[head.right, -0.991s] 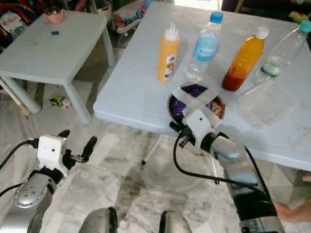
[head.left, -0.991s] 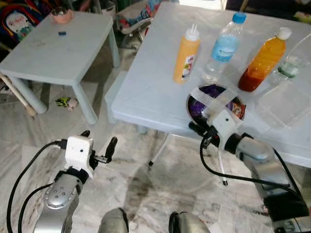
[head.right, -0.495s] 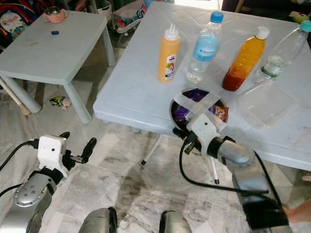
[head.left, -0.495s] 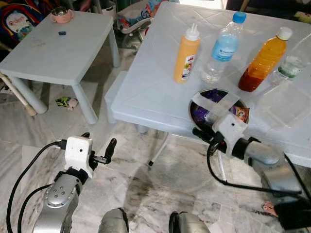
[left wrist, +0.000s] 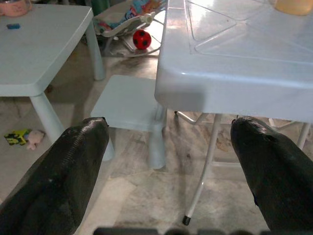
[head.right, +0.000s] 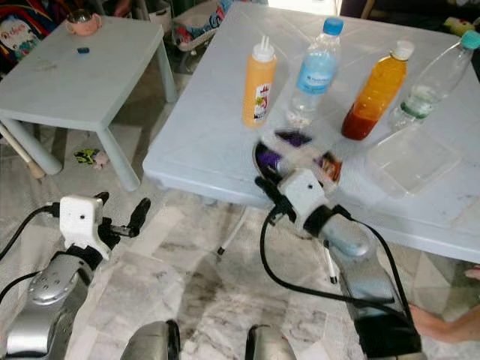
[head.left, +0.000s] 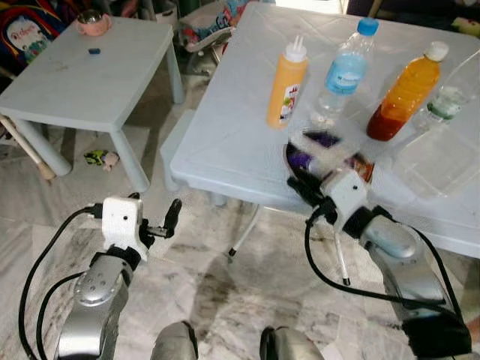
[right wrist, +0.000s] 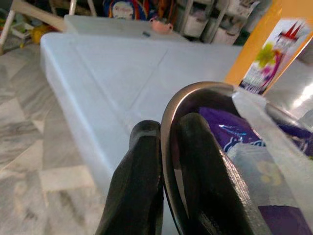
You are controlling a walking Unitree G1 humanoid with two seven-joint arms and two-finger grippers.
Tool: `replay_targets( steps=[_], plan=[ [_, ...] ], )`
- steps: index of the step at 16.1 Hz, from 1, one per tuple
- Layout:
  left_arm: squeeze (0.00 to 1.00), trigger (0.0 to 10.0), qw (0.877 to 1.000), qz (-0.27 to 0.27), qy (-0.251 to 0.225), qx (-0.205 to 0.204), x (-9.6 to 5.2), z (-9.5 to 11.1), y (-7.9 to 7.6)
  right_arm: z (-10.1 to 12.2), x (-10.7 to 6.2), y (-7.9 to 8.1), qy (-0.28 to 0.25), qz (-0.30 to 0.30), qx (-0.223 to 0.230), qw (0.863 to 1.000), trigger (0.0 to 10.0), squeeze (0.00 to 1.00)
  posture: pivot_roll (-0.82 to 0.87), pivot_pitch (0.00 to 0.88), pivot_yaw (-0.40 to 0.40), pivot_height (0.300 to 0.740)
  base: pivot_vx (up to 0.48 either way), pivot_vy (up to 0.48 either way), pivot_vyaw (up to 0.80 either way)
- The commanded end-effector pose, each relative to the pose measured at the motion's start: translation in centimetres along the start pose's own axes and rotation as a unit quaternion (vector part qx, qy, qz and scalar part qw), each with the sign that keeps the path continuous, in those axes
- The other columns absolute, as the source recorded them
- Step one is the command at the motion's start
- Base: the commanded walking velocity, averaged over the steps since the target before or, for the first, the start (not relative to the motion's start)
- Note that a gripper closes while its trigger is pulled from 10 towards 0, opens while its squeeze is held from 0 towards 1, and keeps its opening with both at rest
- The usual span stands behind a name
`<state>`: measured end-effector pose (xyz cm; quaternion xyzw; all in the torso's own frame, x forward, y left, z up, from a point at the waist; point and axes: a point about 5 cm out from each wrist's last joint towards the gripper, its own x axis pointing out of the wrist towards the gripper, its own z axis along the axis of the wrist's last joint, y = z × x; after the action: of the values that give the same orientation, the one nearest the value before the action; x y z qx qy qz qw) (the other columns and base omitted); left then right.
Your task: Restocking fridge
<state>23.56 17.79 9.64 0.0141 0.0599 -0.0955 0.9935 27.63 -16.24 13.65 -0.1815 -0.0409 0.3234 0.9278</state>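
Observation:
A metal bowl [head.left: 324,148] of purple packets, with clear tape across its top, is near the front edge of the big white table [head.left: 232,127] and is blurred by motion. My right gripper [head.left: 298,181] is shut on the bowl's near rim [right wrist: 205,89], one finger inside and one outside. Behind the bowl stand a yellow squeeze bottle [head.left: 287,84], a water bottle [head.left: 345,71], an orange-filled bottle [head.left: 403,94] and a clear bottle [head.left: 448,97]. My left gripper [head.left: 154,211] hangs open over the floor, left of the table, holding nothing.
A clear plastic container [head.left: 439,161] lies on the table to the right of the bowl. A small white table [head.left: 90,67] with a pink cup [head.left: 94,22] stands at the far left. Toys and a low step [left wrist: 127,100] lie by the table's metal legs [left wrist: 203,174].
The right gripper and the bowl it holds have risen at the table's front edge; the bowl is now blurred. The left arm rose slightly.

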Motion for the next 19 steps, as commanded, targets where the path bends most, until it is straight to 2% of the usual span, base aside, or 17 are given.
replay_targets(
  steps=[1,5,6,13,16,19],
  plan=[
    [0.0,10.0,1.0,0.008,0.011,-0.004,0.0,-0.5,0.2,1.1,0.1,-0.1,-0.027,-0.008,-0.016,0.999,0.0,0.0,0.06,0.087,-0.033,0.74,-0.24,0.0,0.0],
    [0.0,10.0,1.0,0.007,0.012,-0.011,0.0,-0.8,-0.7,1.7,0.5,0.8,-0.048,-0.008,-0.007,0.999,0.0,0.0,0.05,0.086,-0.038,0.74,-0.249,0.0,0.0],
    [0.0,10.0,1.0,0.005,0.014,-0.011,0.0,-0.9,-1.0,1.8,0.6,1.1,-0.052,-0.013,0.0,0.999,9.8,0.0,0.05,0.085,-0.039,0.74,-0.292,0.0,0.0],
    [0.0,10.0,1.0,0.008,0.013,-0.011,0.4,-1.0,-1.0,2.4,0.9,3.5,-0.078,0.001,0.034,0.996,10.0,0.0,0.05,0.066,-0.043,0.74,-0.327,0.0,0.0],
    [0.0,10.0,1.0,0.006,0.014,-0.01,0.4,-1.1,-1.1,2.2,1.0,4.2,-0.076,0.01,0.036,0.996,10.0,0.0,0.06,0.058,-0.045,0.74,-0.336,0.0,0.79],
    [0.0,10.0,1.0,0.005,0.009,-0.002,0.7,-0.9,-1.0,2.4,1.3,4.2,-0.081,0.015,0.027,0.996,10.0,0.0,0.06,0.051,-0.047,0.74,-0.304,0.0,0.79]
  ],
)
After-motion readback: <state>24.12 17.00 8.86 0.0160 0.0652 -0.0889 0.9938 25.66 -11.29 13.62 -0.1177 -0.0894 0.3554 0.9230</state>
